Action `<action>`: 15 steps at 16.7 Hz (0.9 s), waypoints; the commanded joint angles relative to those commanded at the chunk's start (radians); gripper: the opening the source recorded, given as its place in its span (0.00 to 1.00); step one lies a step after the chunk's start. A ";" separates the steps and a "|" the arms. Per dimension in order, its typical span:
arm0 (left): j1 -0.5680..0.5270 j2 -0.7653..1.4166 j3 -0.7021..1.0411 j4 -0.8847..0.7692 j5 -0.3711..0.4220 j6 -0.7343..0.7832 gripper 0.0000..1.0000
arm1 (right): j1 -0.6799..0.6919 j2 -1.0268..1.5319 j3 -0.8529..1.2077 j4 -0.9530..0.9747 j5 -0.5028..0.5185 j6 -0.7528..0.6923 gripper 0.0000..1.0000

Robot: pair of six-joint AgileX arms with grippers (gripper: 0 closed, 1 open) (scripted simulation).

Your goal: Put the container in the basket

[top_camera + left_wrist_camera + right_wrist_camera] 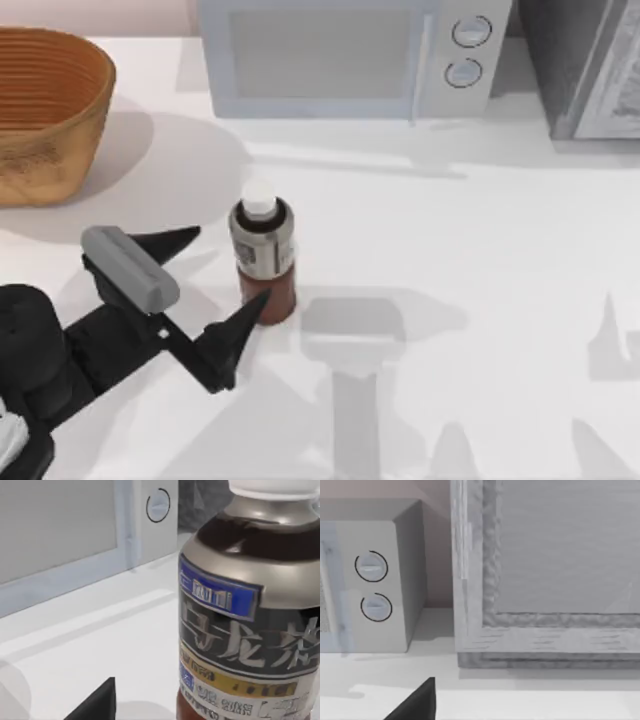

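Container (264,258) standing up straight on the white table (480,230), a bit left of the middle: white cap on top, grey band round the body, red-brown drink at the bottom. Now from left to right. Far left, at the back: big round basket (50,110), orange-brown and woven, with a wide rim, well apart from the container. Nearer the front on the left: left gripper (225,268), black, with a grey block (130,268) on its back, opened wide and holding nothing. One finger (170,241) lying over bare table just left of the container; the other finger with its tip right by the foot of the container, cannot tell if touching. Container just past the tips, not squeezed. From the left wrist, looks very big and very close, with blue and yellow strips and white writing on a dark label, and one black tip low down beside it, white table in between. Behind the container, at the back of the table: pale microwave (340,55) with two round dials (468,50). Right of the container: soft grey shadows (350,340) on the table. Far right at the back: grey box (590,70). Right gripper (417,702) low over the table, facing the dial end of the microwave and the grey box beside it; cannot tell whether open or closed.
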 joint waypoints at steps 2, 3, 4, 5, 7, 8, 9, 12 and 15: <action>-0.025 0.022 0.049 -0.024 -0.021 -0.003 1.00 | 0.000 0.000 0.000 0.000 0.000 0.000 1.00; -0.041 0.037 0.082 -0.039 -0.036 -0.005 1.00 | 0.000 0.000 0.000 0.000 0.000 0.000 1.00; -0.057 0.053 0.117 -0.057 -0.053 -0.007 1.00 | 0.000 0.000 0.000 0.000 0.000 0.000 1.00; -0.074 0.070 0.152 -0.075 -0.069 -0.010 1.00 | 0.000 0.000 0.000 0.000 0.000 0.000 1.00; -0.103 0.098 0.214 -0.106 -0.098 -0.013 1.00 | 0.000 0.000 0.000 0.000 0.000 0.000 1.00; -0.114 0.107 0.234 -0.117 -0.108 -0.015 1.00 | 0.000 0.000 0.000 0.000 0.000 0.000 1.00; -0.119 0.112 0.245 -0.123 -0.113 -0.015 1.00 | 0.000 0.000 0.000 0.000 0.000 0.000 1.00; -0.120 0.112 0.246 -0.123 -0.114 -0.015 1.00 | 0.000 0.000 0.000 0.000 0.000 0.000 1.00; -0.120 0.112 0.246 -0.123 -0.114 -0.015 0.85 | 0.000 0.000 0.000 0.000 0.000 0.000 1.00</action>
